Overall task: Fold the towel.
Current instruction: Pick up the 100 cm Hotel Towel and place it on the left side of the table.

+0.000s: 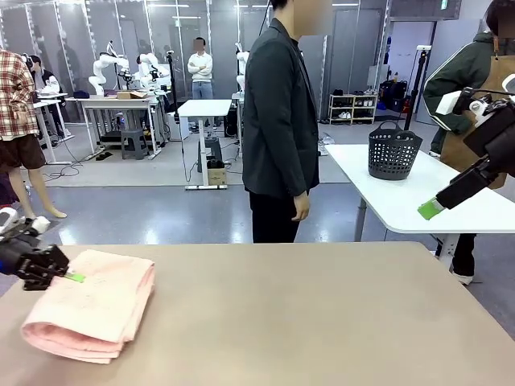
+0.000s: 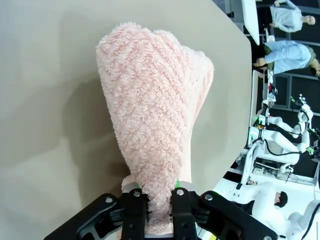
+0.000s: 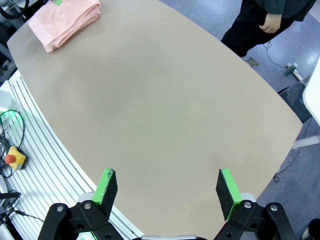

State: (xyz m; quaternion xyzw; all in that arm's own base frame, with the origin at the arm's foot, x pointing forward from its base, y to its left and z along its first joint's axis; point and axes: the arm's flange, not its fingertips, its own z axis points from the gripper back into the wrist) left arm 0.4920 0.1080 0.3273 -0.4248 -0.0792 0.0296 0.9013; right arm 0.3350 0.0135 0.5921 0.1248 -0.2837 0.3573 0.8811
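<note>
The salmon-pink towel [image 1: 92,305] lies folded into a thick pad at the left end of the tan table [image 1: 306,322]. My left gripper [image 1: 71,276] is at the towel's left edge, shut on a pinch of the cloth. In the left wrist view the towel [image 2: 152,115] stretches away from the closed fingers [image 2: 134,210], with its near end bunched between them. My right gripper [image 1: 432,209] hangs open high above the table's right side. Its green pads [image 3: 106,184] stand wide apart over bare tabletop, and the towel [image 3: 65,20] lies far off at the top left.
A person in a dark jacket [image 1: 278,121] stands at the far edge of the table, hands down. Behind to the right, a white table [image 1: 418,201] carries a dark perforated basket [image 1: 393,151]. Another person [image 1: 471,88] stands by it.
</note>
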